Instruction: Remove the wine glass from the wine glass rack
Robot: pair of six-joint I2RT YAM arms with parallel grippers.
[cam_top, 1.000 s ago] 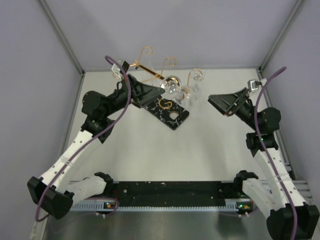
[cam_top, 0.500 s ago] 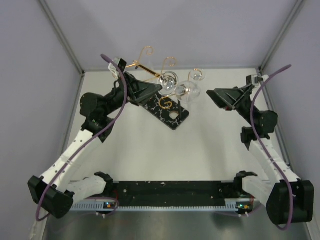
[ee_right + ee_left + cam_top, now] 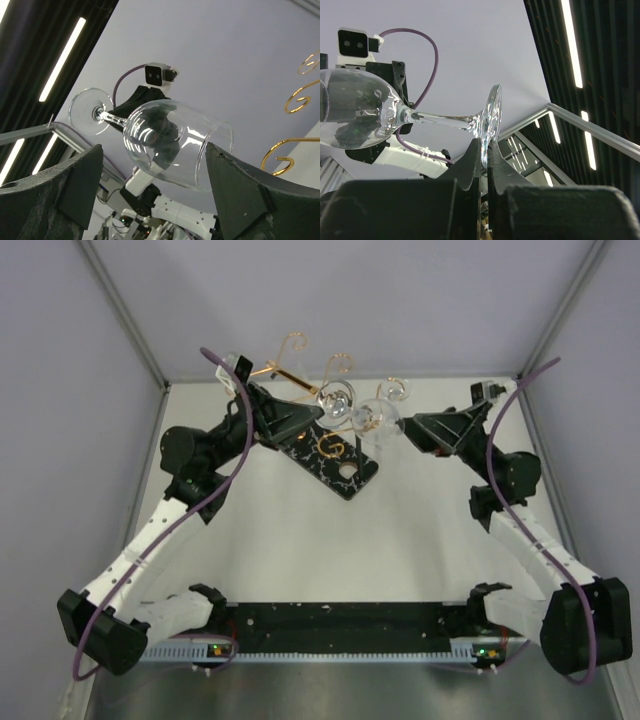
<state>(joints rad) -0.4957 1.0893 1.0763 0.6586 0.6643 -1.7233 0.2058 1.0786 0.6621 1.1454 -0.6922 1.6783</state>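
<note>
Toward the far middle of the table [image 3: 300,550] stands the wine glass rack [image 3: 345,472], its black marbled base set askew; just above that base the wine glass [image 3: 375,418] lies sideways in the air, foot to the left, bowl to the right; the left gripper [image 3: 322,412] has its jaws pinched tight on the rim of the foot; the right gripper [image 3: 408,428] holds its jaws wide apart, one on either side of the bowl; whether they touch the glass I cannot tell.
</note>
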